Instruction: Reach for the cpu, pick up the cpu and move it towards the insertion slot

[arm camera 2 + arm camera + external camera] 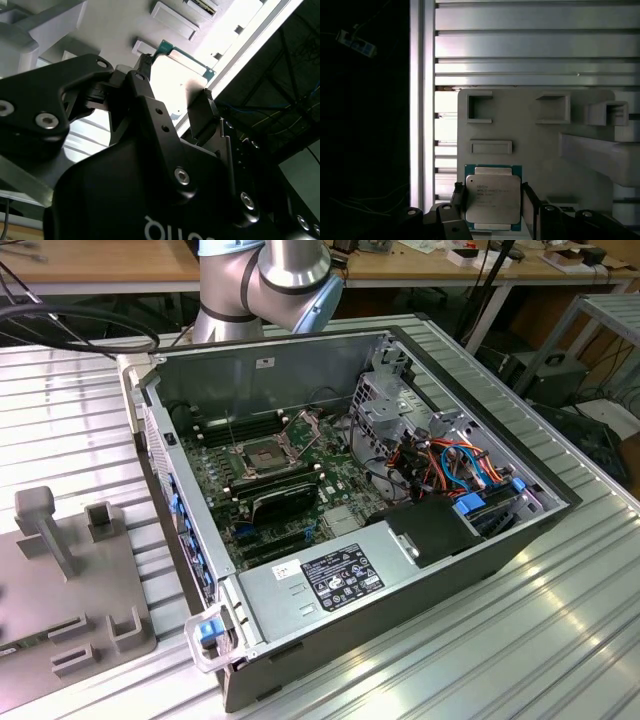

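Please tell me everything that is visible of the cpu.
The cpu, a thin square chip with a dull grey metal lid bearing small print, on a green board, is held above the pale grey fixture plate. The black gripper grips two opposite edges of it.

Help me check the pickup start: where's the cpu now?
In the first wrist view the cpu is held above the grey plate, in the pincer, just below the plate's shallow oblong recess.
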You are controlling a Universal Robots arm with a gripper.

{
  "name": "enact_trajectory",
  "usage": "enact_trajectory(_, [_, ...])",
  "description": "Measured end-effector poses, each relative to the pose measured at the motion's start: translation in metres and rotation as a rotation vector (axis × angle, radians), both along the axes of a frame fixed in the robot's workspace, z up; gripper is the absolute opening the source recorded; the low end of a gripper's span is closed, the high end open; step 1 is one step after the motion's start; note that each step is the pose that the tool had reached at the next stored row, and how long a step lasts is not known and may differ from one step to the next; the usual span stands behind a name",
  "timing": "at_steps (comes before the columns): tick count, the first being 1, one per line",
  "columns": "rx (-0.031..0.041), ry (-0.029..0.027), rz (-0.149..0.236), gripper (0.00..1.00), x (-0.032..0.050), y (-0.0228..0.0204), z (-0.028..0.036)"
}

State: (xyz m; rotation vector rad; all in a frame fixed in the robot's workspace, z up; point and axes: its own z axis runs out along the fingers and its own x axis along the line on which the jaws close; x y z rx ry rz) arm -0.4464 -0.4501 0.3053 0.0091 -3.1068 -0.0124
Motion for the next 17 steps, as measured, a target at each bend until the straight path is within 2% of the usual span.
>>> enact_trajectory(10, [-0.0001, 0.0001, 0.000, 0.54, 0.0000, 0.0000, 0.0052])
enact_trajectory(17, [-0.0001, 0.0002, 0.000, 0.54, 0.0000, 0.0000, 0.0141])
